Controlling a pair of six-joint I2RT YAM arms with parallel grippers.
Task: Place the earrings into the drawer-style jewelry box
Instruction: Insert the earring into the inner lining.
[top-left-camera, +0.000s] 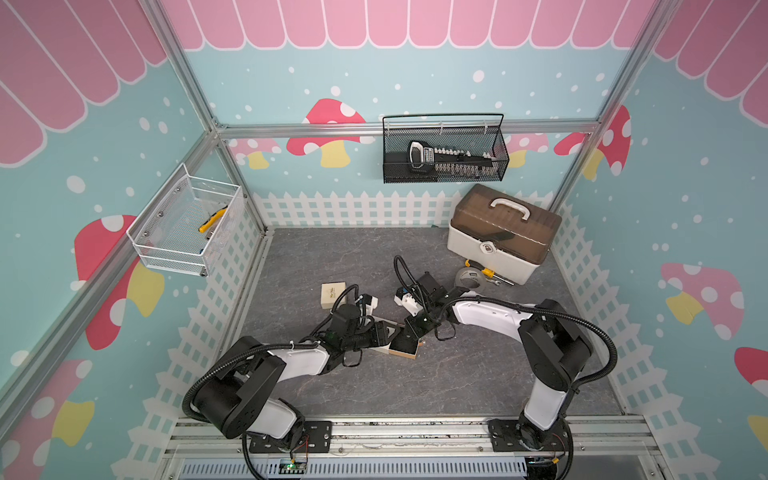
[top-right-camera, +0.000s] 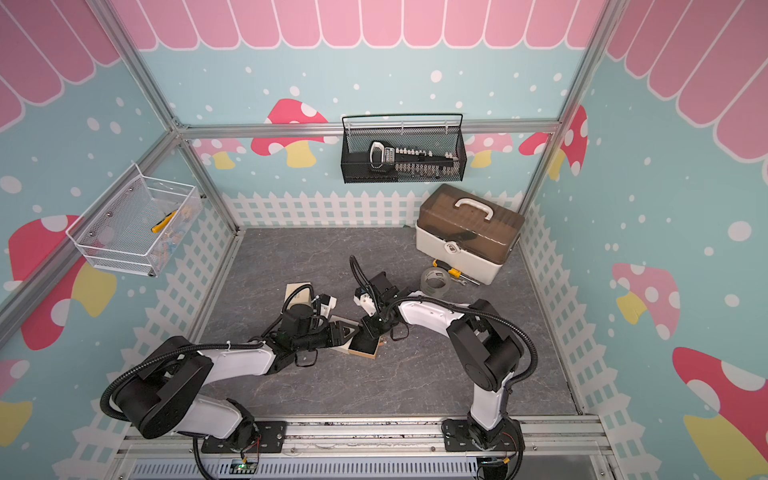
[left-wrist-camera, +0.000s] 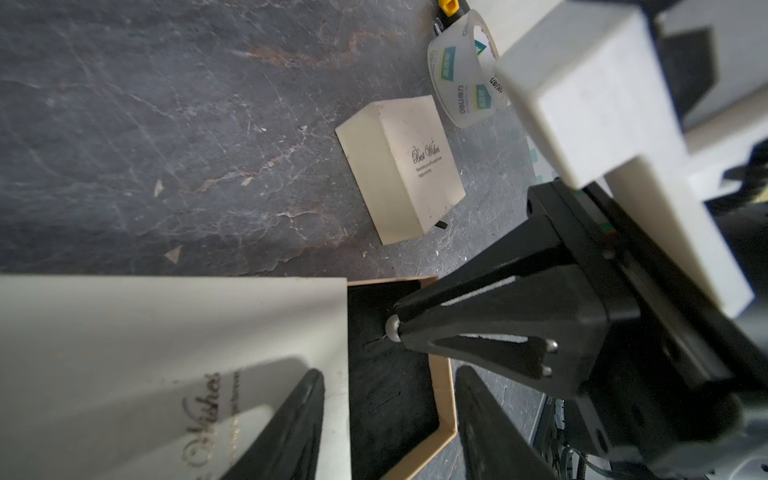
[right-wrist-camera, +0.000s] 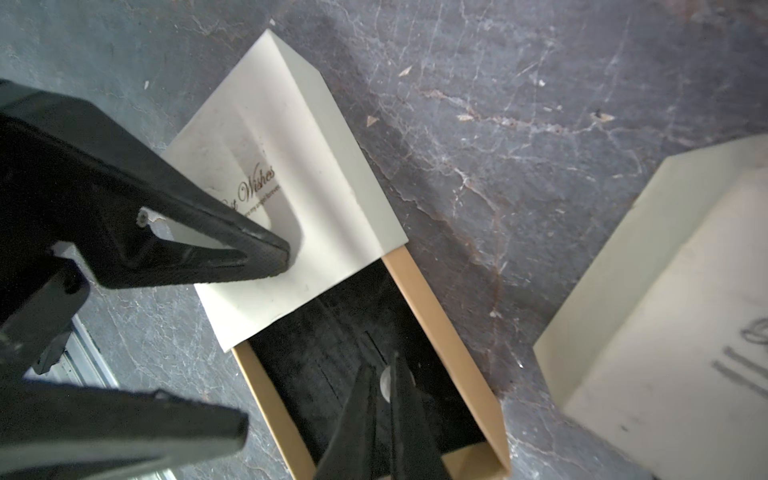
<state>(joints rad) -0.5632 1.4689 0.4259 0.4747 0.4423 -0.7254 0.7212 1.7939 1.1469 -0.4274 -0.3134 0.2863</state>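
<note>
The drawer-style jewelry box lies mid-table, its white sleeve (right-wrist-camera: 291, 174) printed "Best Wishes" and its tan drawer (right-wrist-camera: 436, 332) pulled out, showing black lining (left-wrist-camera: 386, 395). In both top views the drawer (top-left-camera: 404, 348) (top-right-camera: 365, 347) shows between the two arms. My right gripper (right-wrist-camera: 382, 368) is shut on one of the earrings, a small round silvery-white bead (right-wrist-camera: 385, 384) (left-wrist-camera: 392, 328), with its tips down over the lining. My left gripper (left-wrist-camera: 390, 374) stands open. One of its fingers (right-wrist-camera: 266, 257) rests on the sleeve's top, and the other finger (right-wrist-camera: 199, 432) sits outside the drawer wall.
A second small beige box (top-left-camera: 332, 294) (left-wrist-camera: 403, 170) lies behind the left arm. A tape roll (top-left-camera: 471, 278) and a yellow-handled screwdriver (top-left-camera: 487, 273) lie in front of the white toolbox (top-left-camera: 503, 232) at the back right. Black (top-left-camera: 444, 151) and white (top-left-camera: 187, 224) wire baskets hang on the walls.
</note>
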